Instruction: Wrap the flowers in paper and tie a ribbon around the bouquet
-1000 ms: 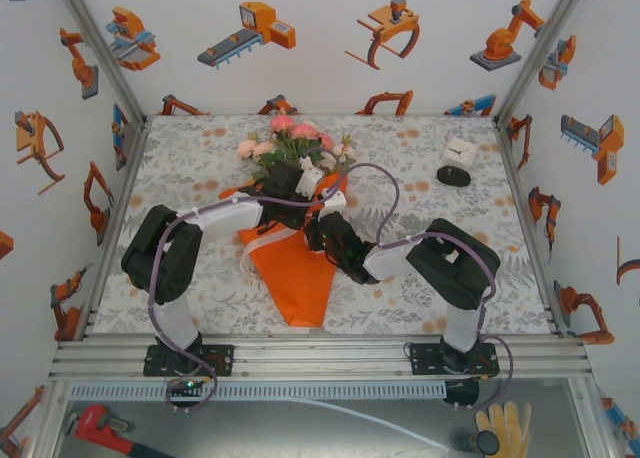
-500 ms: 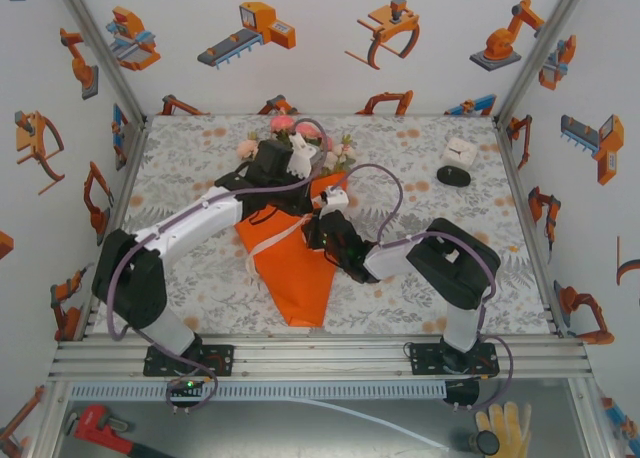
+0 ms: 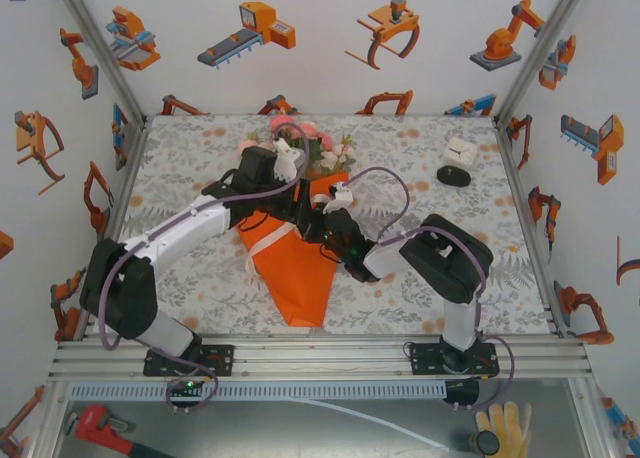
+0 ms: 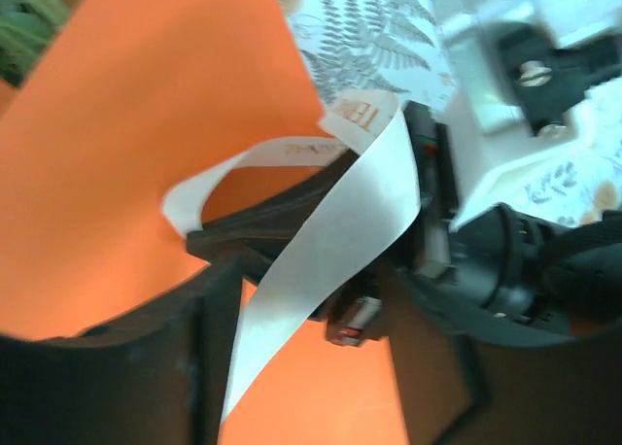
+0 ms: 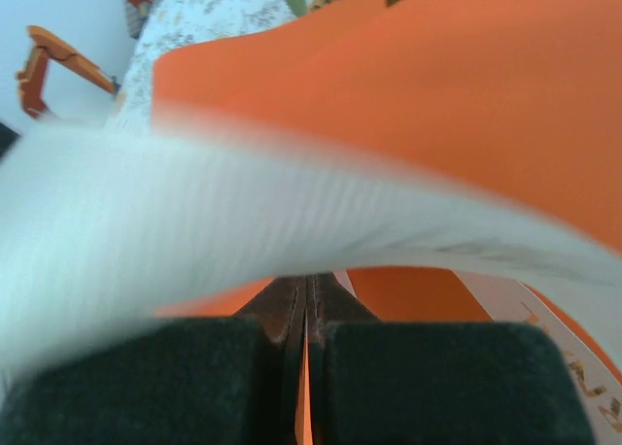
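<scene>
Heads up on your left gripper (image 4: 306,338): the jaws are spread wide and nothing is pinched, the ribbon (image 4: 321,231) just drapes down through the gap. Your right gripper (image 5: 307,314) is the opposite, pads (image 5: 136,387) pressed flat together with a hair-thin orange sliver in the seam. I can't tell if that's a real grip on the paper (image 5: 457,85). On writing: the ribbon carries orange printed capitals. In the left wrist view I can make out "TE" near its end, at about 1 o'clock of the loop, and the rest is cut off or too faint. The right wrist view has more orange letters down at 4 o'clock, too blurry to read. The ribbon itself is a flat cream-white band, curled into one open loop over the paper. In the top view the bouquet (image 3: 296,273) sits mid-table, a plain matte orange cone with its tip at 6 o'clock and the ribbon crossing its upper part. The flowers (image 3: 312,143), pink and cream with green leaves, poke out at 12 o'clock. Both grippers meet at the cone's wide end. The tablecloth (image 3: 220,298) is a grey fern print with orange blotches, and a small white box (image 3: 460,150) on a dark round base sits at 2 o'clock, well apart.
</scene>
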